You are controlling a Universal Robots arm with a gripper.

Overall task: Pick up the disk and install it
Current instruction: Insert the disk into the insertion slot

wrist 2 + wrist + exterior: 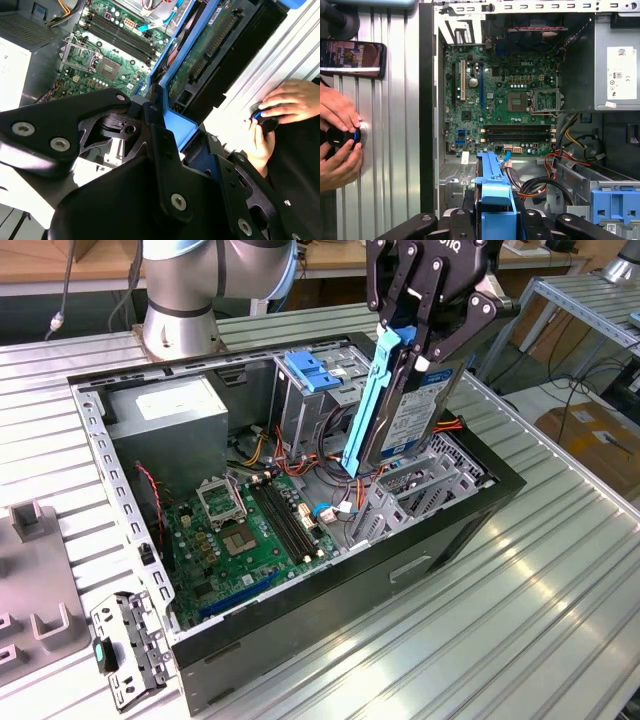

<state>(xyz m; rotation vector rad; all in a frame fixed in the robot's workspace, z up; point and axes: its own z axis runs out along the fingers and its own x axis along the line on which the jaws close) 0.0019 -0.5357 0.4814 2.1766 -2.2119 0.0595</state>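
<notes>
- Gripper [424, 348]: clenched on the disk [411, 426]. In the exterior view, black fingers press on both of its broad faces near its upper end.
- Disk: held off the table, standing on end and tilted. The white label with a blue band faces the camera. A blue carrier rail [364, 410] runs along its edge on the exterior view's left.
- In the second wrist view, the green circuit-board underside of the disk [210, 45] runs away from the gripper links.
- Position: the disk hangs over the open computer case [350, 580], at the end on the exterior view's right. Its lower end is above the grey metal drive bay [405, 502]. I cannot tell whether the two touch.
- Near it inside the case: the blue latch piece [314, 371] on the drive cage, and loose red, yellow and black cables.
- Farther in: the green motherboard [240, 540] on the case floor and the grey power-supply box [170, 412] at the far corner.
- Outside the case: a ribbed metal table [520, 640], with a detached grey bracket [126, 650] at the near corner.
- First wrist view: a person's hands [339, 112] are cupped round a small black knob [342, 136] on the table. A phone [352, 57] lies just beyond them.
</notes>
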